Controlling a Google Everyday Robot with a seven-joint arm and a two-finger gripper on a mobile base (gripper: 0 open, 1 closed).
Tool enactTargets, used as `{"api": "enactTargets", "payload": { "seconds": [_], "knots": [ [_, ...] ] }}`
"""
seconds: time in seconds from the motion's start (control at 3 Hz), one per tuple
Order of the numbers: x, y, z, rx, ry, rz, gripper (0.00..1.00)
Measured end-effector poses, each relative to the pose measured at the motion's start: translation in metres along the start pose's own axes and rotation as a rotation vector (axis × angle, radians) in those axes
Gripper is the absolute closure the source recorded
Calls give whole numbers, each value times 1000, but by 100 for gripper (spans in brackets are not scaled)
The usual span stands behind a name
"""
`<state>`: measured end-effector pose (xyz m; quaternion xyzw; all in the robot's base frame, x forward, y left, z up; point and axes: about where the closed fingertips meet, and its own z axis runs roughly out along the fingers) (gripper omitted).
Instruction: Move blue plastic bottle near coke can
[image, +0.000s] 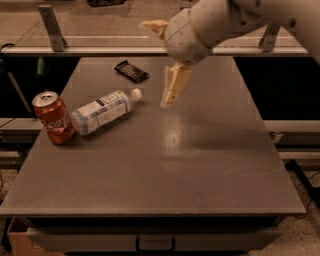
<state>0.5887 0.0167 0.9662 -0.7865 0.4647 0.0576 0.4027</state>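
Over on the left of the grey table (200, 165), the clear bluish plastic bottle (102, 111) lies flat against the upright red coke can (53, 118); looks done; cream gripper (167, 62) hangs mid-table, jaws apart, empty; I'd just lift away.

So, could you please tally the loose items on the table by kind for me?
Cans: 1, the coke can, upright at the left of the table.
Bottles: 1, the blue plastic bottle, lying beside it.
Packets: 1, a dark packet at the back.
Total: 3.
The gripper hangs over the table, right of the bottle's cap.
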Motion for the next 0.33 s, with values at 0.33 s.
{"api": "enactTargets", "payload": {
  "seconds": [0.33],
  "knots": [
    [19,1,-73,188,-46,54,0]
  ]
}}
